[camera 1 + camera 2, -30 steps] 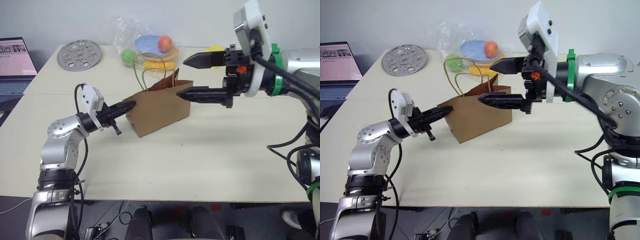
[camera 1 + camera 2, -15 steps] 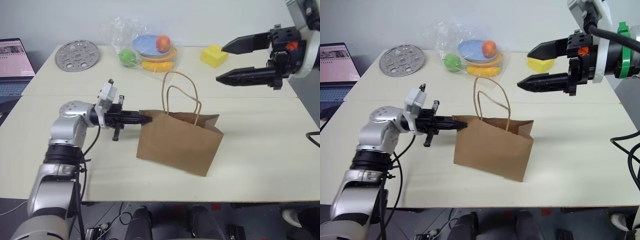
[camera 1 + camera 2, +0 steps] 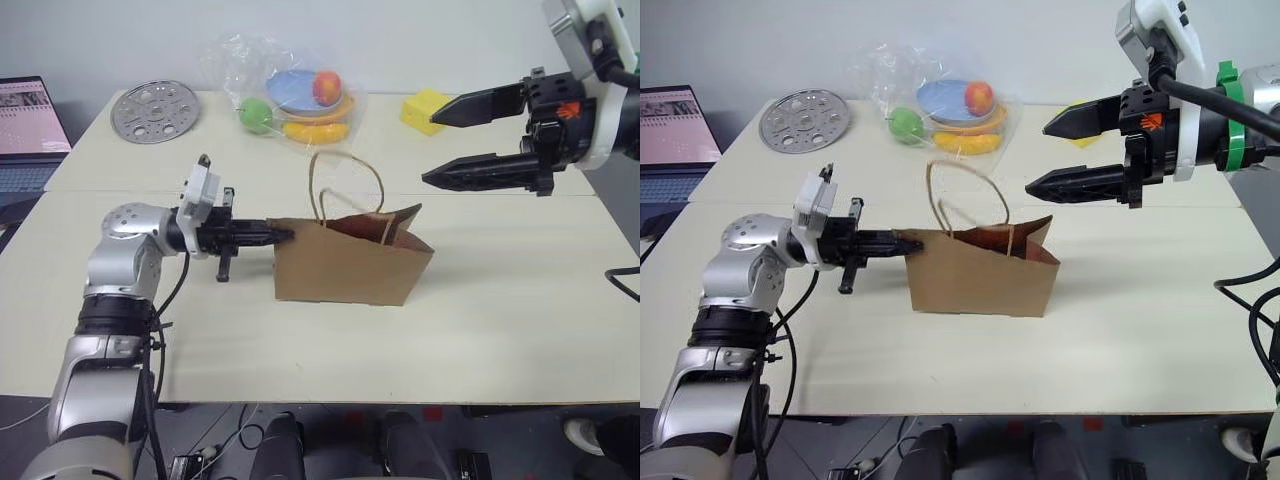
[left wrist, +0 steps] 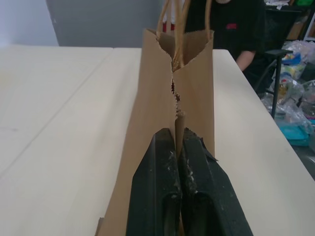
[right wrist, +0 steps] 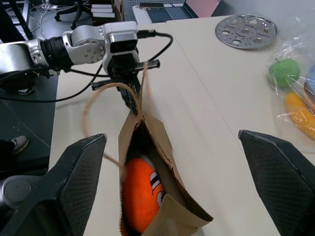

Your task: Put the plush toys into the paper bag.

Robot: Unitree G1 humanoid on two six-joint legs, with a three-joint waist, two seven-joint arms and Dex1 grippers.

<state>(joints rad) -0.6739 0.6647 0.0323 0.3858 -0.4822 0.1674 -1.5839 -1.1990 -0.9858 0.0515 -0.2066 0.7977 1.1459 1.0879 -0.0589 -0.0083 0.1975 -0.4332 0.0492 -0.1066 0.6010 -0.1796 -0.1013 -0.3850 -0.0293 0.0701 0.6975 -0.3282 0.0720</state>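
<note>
Inside the paper bag (image 5: 162, 206), right wrist view reveals orange clownfish toy (image 5: 140, 194).

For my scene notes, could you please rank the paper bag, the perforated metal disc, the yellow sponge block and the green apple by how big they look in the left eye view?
1. paper bag
2. perforated metal disc, though it lies farther back
3. yellow sponge block, partly behind the right hand
4. green apple

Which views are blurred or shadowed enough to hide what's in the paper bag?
None: the right wrist view looks sharply into the paper bag, the orange clownfish plush dim in shadow but readable; the left wrist view is sharp on the bag's pinched edge; both eye views are evenly lit.
</note>
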